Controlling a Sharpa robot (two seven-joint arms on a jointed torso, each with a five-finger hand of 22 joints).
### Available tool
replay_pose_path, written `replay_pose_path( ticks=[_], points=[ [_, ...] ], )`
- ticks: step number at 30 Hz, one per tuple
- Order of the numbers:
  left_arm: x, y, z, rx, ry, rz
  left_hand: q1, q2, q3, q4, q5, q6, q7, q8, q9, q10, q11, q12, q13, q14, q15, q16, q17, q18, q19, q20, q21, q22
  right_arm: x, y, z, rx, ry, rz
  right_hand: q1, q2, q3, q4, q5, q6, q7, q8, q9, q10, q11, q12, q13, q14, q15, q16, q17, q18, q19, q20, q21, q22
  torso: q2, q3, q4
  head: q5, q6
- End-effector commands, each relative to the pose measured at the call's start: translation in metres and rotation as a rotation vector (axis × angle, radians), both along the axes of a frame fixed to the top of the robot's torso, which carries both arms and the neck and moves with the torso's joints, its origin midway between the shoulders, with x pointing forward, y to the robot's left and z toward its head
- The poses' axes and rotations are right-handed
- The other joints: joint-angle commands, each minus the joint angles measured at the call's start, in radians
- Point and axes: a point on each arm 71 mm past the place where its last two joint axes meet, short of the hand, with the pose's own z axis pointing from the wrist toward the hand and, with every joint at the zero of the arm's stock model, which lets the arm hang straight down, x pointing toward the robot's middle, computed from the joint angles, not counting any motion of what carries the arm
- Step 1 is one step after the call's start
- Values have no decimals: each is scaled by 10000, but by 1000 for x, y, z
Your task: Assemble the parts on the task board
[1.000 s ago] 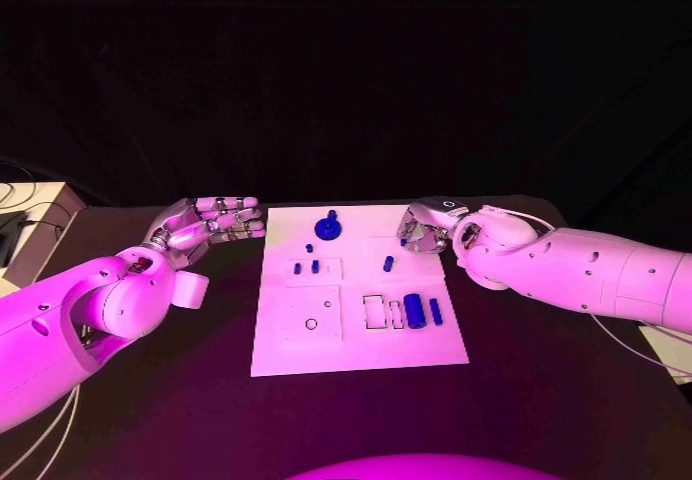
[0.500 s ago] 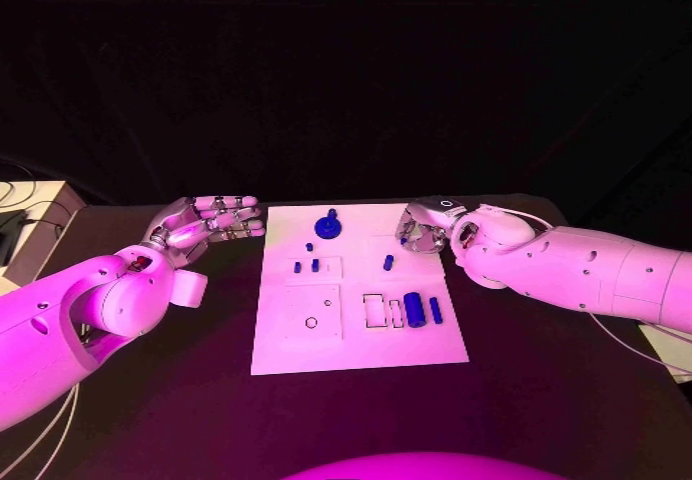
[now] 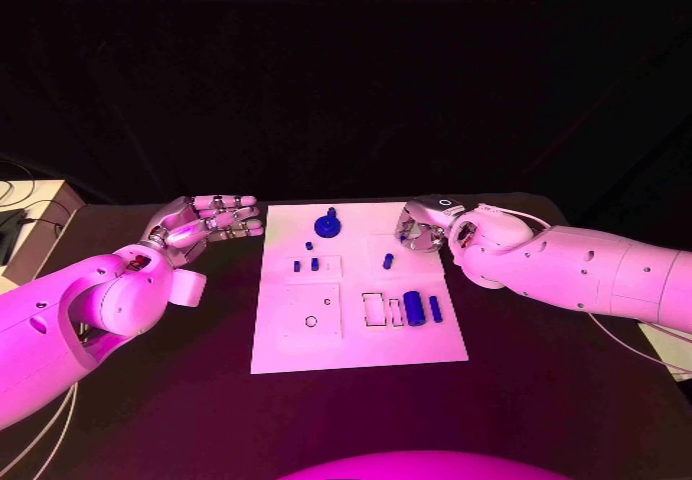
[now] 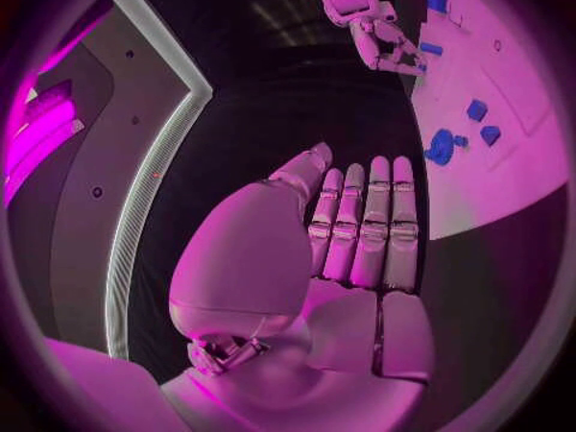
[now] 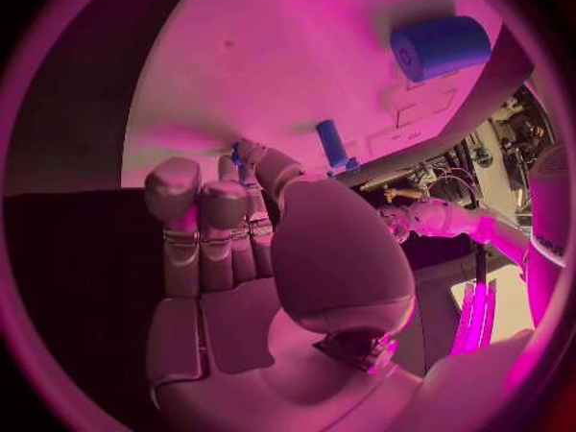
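Parts such as the small blue plastic cylinder (image 3: 413,307) on the white flat task board (image 3: 361,345) look light, stiff and smooth, best pinched at the middle, while the left hand (image 3: 202,222) is spread and empty and the right hand (image 3: 423,228) is curled with a small blue part pinched at its fingertips.

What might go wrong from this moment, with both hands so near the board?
1. The right hand hovers at the task board edge with fingers curled; lowering, it may knock the small blue peg close beside it.
2. The left hand is open beside the board; sweeping in, it could tip the round blue part at the far end.
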Motion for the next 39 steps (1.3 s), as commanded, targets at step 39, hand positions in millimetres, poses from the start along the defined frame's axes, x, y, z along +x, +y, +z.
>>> replay_pose_path(
  ticks=[39],
  points=[
    [-2,-3,-3,-93,-56,109,-43,-24,192,-147,-1,40,19,-5,5,-5,1,-10,4,-74,21,-30,-32,-200,21,-12,-5,-143,-48,63,45,2861,-499,1858,22,211,404,-220,-641,24,33,36,153,252,-152,63,35,13,-57,91,78,138,489,-64,370,952,-46,-32,-2,480,52]
  ],
)
